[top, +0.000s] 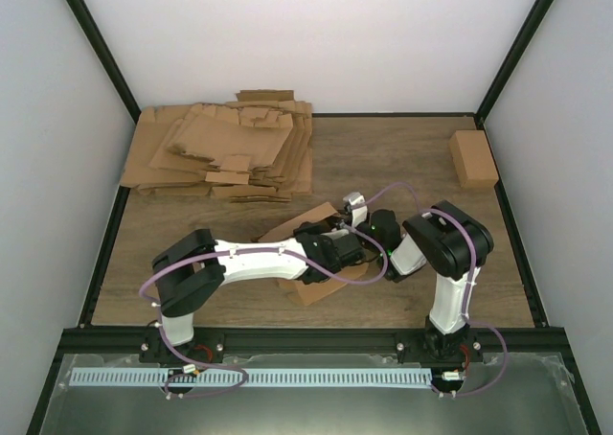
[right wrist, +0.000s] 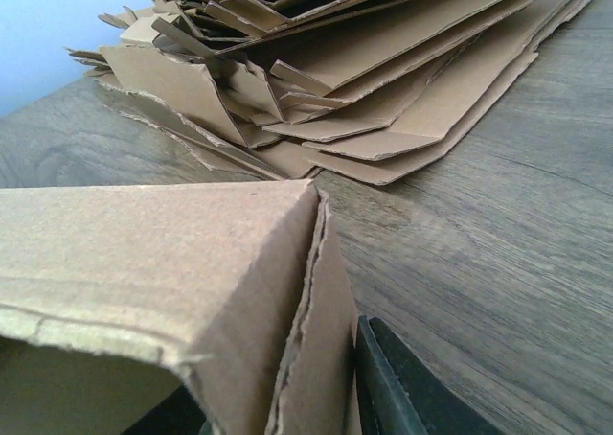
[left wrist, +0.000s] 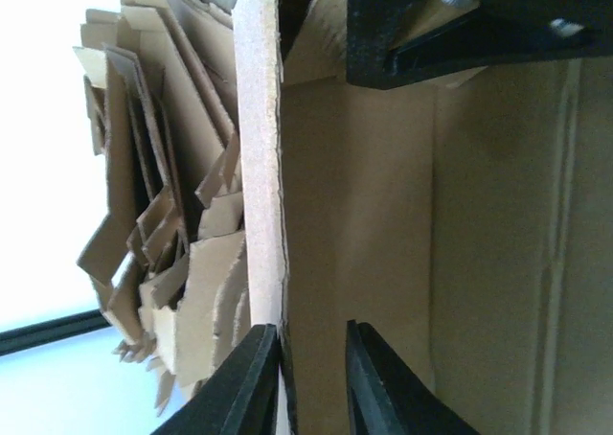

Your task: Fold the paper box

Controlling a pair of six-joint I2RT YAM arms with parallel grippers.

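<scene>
The upright wall of the paper box (left wrist: 383,224) runs lengthwise against our slightly parted left claw (left wrist: 311,344); whether the right claw (right wrist: 326,397) clamps its corner, we cannot tell.

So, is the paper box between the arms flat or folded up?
Partly folded: the paper box shows a creased corner, panels at an angle, unlike the flat sheets behind. Closed? Cannot tell.

place: robot test lab | signs: 2 robot arms (top: 259,260) bolted at edge of wood table (top: 412,157) | white panel walls (top: 287,33) w/ black frame (top: 94,42) boxing it in | heap of flat cardboard sheets (top: 230,148) back-left
</scene>
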